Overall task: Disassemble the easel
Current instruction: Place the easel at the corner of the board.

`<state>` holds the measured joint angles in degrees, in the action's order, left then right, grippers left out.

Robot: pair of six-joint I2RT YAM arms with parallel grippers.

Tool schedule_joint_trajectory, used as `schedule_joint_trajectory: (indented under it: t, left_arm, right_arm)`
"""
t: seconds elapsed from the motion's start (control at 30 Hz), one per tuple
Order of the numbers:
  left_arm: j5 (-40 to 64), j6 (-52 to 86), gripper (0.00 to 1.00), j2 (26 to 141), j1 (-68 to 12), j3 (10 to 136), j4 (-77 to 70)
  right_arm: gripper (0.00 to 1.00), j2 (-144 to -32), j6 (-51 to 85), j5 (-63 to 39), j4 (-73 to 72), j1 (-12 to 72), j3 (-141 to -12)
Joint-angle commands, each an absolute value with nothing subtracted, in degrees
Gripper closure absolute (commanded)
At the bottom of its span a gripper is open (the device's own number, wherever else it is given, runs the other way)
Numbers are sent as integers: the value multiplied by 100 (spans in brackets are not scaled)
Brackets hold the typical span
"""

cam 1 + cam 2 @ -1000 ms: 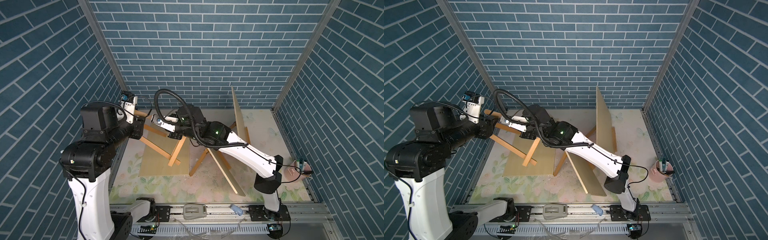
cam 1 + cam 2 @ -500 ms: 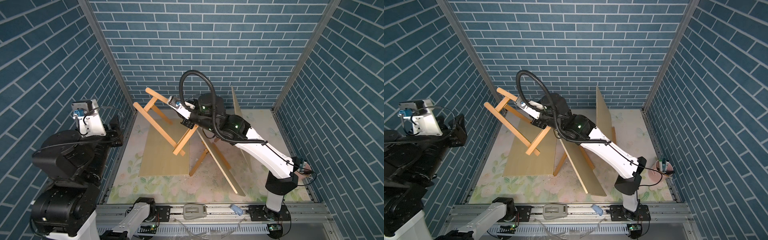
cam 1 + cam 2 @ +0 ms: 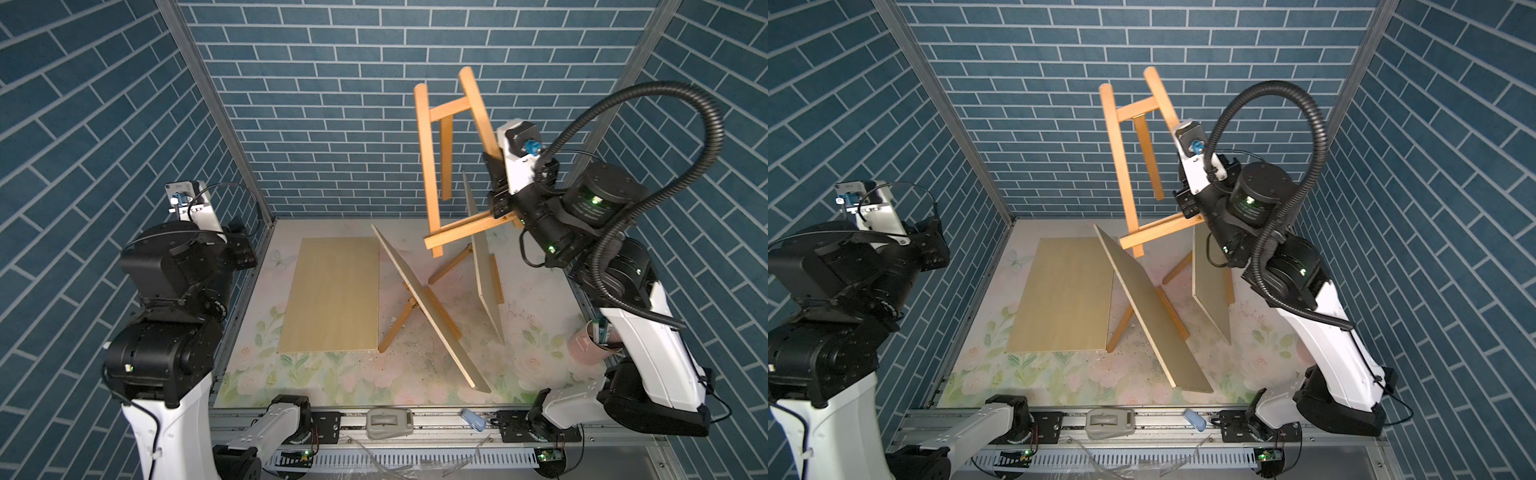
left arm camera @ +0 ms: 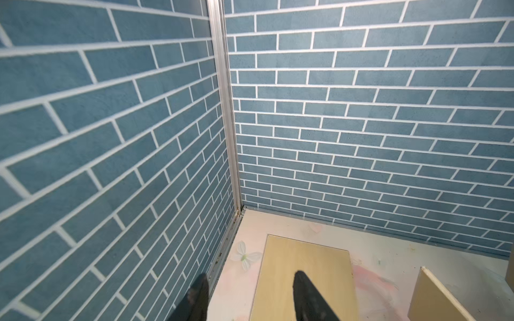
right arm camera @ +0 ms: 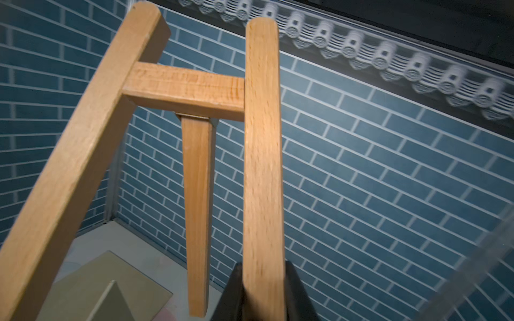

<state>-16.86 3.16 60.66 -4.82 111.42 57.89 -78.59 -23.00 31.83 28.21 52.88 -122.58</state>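
A light wooden easel (image 3: 428,158) (image 3: 1121,166) hangs upright in the air near the back wall. It has two front legs, a top crossbar, a short rear leg and a ledge bar at the bottom. My right gripper (image 3: 495,164) (image 3: 1180,166) (image 5: 262,271) is shut on its right front leg (image 5: 262,166). My left gripper (image 4: 250,275) (image 3: 240,247) is drawn back at the left wall. It is open, with nothing between its fingers, and is well apart from the easel.
A flat pale panel (image 3: 332,295) lies on the floral mat. Two more panels (image 3: 432,311) (image 3: 482,266) lean on small wooden easels on the right of the mat, below the held easel. A pink cup (image 3: 590,343) stands at the right edge.
My right arm has swung the easel from the left side up and over to the right. My left gripper has come off the easel and drawn back to the left wall.
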Motion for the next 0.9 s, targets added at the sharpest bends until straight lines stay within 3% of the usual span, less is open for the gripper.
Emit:
schedule_joint_trajectory:
  t: [0.0,0.3,0.67,0.87]
  left_arm:
    - [-1440,447,50,6258,-510,11014,5526]
    - [-756,663,51,6988,-502,10703,5105]
    - [-353,598,51,7531,-501,10539,4920]
    - [-306,469,51,7628,-501,10511,4926]
  right_arm:
    - [100,-7447,-2321,4603,2750,5072,-12052]
    - [100,-6836,-1532,6092,4384,4085,-11221]
    - [100,-6373,-703,5942,5456,2685,-10694]
    - [100,-6636,-67,4814,5906,1605,-10270]
